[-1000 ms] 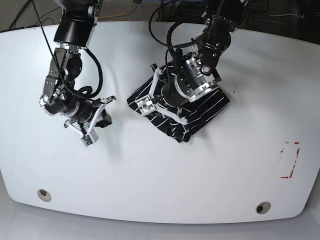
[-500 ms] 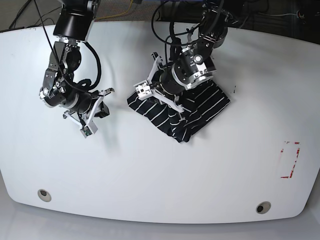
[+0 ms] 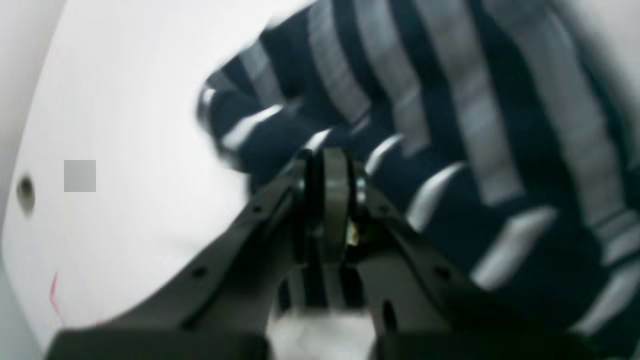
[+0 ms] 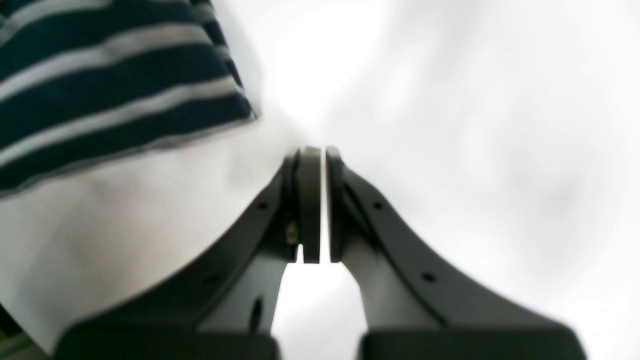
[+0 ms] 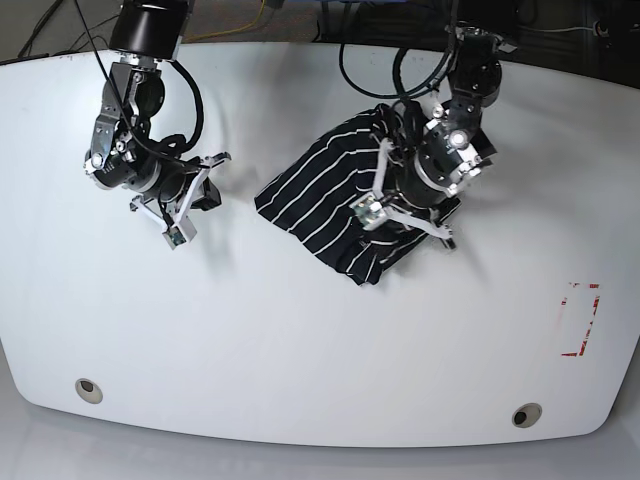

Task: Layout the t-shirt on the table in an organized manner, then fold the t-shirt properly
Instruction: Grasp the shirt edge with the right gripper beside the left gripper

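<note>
A: Status? Where's the t-shirt (image 5: pixel 325 195)?

B: On the bench (image 5: pixel 300 350), upper middle, bunched into a rough slanted block. Not laid out yet. Lower corner looks doubled over, with a thick lump of folds there.

A: Tools?

B: Left tool (image 5: pixel 372 212) sits over the shirt's right half, jaws pressed together. Wrist view shows the tips (image 3: pixel 327 165) right at the dark folds, but it's blurred; can't tell if any cloth is pinched between them. Right tool (image 5: pixel 180 225) is well apart from the shirt on the bare bench, jaws together, nothing in them.

A: How will the shirt handle?

B: My read: light, limp knit. No stiffness, so it'll drape and sag from any pinch point. It should slide easily on that smooth white top, so dragging it to flatten looks workable. Not fragile. Risk is grabbing two layers at once in the lump and pulling the whole wad instead of opening it.

A: Where to grip?

B: Edges, single layer. The clean hem edge (image 4: pixel 150 137) in the right wrist view is the best candidate: straight, flat on the bench, easy to get a jaw under. I'd pair it with an opposite corner or a shoulder seam, then pull apart to spread. Avoid the bunched lower corner (image 5: pixel 360 268).
</note>
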Robot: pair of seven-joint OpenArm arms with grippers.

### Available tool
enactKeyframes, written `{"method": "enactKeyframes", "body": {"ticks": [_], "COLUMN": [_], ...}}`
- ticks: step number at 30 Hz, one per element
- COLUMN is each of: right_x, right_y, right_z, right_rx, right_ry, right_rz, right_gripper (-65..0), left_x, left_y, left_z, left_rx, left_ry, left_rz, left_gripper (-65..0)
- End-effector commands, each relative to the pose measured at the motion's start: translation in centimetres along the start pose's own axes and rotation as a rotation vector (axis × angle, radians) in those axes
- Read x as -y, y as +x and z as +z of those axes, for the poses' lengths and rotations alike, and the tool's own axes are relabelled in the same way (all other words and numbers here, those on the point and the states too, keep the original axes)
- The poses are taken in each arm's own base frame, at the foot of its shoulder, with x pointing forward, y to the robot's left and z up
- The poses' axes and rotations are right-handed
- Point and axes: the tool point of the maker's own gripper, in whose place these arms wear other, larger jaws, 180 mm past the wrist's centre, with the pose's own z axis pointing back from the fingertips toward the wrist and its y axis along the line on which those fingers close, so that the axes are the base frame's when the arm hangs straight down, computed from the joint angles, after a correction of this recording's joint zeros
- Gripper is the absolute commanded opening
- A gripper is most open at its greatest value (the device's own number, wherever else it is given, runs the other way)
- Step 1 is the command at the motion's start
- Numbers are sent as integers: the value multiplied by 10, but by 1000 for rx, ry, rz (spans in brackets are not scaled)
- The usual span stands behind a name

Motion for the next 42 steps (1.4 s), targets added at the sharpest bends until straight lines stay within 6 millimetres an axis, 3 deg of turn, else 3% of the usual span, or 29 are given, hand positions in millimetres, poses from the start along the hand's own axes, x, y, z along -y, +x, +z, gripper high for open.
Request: {"method": "enactKeyframes", "body": {"ticks": [1,8,11,15,21,27,31,36,42], "right_x": [2,-1,-2,-5,-4,-14,-24,-49,-62], "right_y": [14,9,19,32,60,78,84,88,79], "right_z": [5,8,14,23,28,18,10,-9,-24], "right_rx": [54,48,74,107,168,199,201,234,205], "right_ry": [-4,-7,-20,-36,-49,-13,21,103,110], "right_rz": [14,19,44,81,112,116,132,125,163], "right_gripper": [-630,-630,-630,-629,-629,-629,-629,-629,-629], "left_x": [-28,-66,-71,-73,-68,-37,-3,38,60], "left_y": [-7,-47,-52,-44,1,52,86,98,86], "left_z": [8,22,25,29,26,15,13,12,14], "left_rx": [-5,-84,-93,-70,71,184,263,283,274], "left_ry": [75,175,186,199,177,93,-2,-99,-143], "left_rz": [19,91,90,89,155,172,171,149,168], "left_gripper": [-627,-627,-627,-627,-627,-627,-627,-627,-627]}}
